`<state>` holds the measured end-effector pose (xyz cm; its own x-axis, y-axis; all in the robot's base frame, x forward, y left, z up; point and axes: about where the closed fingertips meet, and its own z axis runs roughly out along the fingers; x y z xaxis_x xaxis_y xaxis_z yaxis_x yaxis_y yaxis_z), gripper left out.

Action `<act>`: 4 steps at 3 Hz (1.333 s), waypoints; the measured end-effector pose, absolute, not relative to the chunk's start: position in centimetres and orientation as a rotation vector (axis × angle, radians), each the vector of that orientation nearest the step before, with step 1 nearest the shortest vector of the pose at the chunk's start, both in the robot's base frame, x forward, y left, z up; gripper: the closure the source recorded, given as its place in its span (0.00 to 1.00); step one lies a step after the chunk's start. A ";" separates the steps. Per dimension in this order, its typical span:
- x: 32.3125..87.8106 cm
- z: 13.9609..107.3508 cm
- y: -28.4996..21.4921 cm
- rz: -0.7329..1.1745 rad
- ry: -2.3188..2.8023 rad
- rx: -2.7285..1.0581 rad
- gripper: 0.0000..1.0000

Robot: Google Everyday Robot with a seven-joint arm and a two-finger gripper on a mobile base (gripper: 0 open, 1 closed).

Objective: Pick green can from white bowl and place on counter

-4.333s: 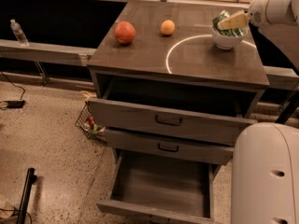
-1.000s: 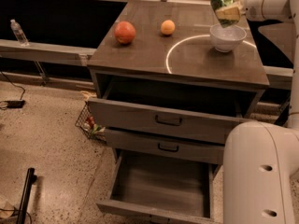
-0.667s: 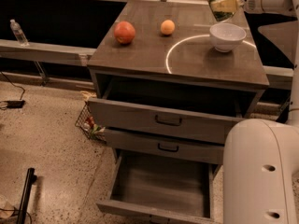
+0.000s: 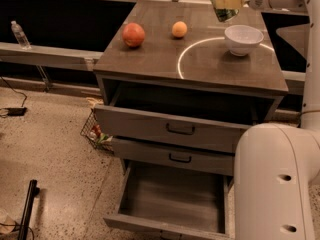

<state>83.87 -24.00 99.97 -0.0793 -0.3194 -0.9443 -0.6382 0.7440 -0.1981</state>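
tool [image 4: 229,0] hanging up and left of the white bowl [image 4: 243,38], clamped tight round the green can [image 4: 223,14], can tilted and clear of the bowl, bowl sits on the dark surface [image 4: 150,59], orange fruit [image 4: 179,29] and red fruit [image 4: 133,34] further left of the bowl

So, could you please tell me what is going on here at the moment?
The robot's claw holds the green can in the air, up and to the left of the white bowl, which looks empty. The can has not yet been set on the counter. A red fruit and an orange fruit lie on the counter's left half, apart from each other. Below, the top drawer and bottom drawer stand open.
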 end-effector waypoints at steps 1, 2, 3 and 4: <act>84.1 99.1 -22.5 0.359 1.650 -0.799 1.00; 84.1 99.1 -22.3 0.361 1.646 -0.805 1.00; 83.5 98.4 -21.6 0.399 1.689 -0.813 1.00; 82.2 97.2 -19.3 0.499 1.752 -0.844 1.00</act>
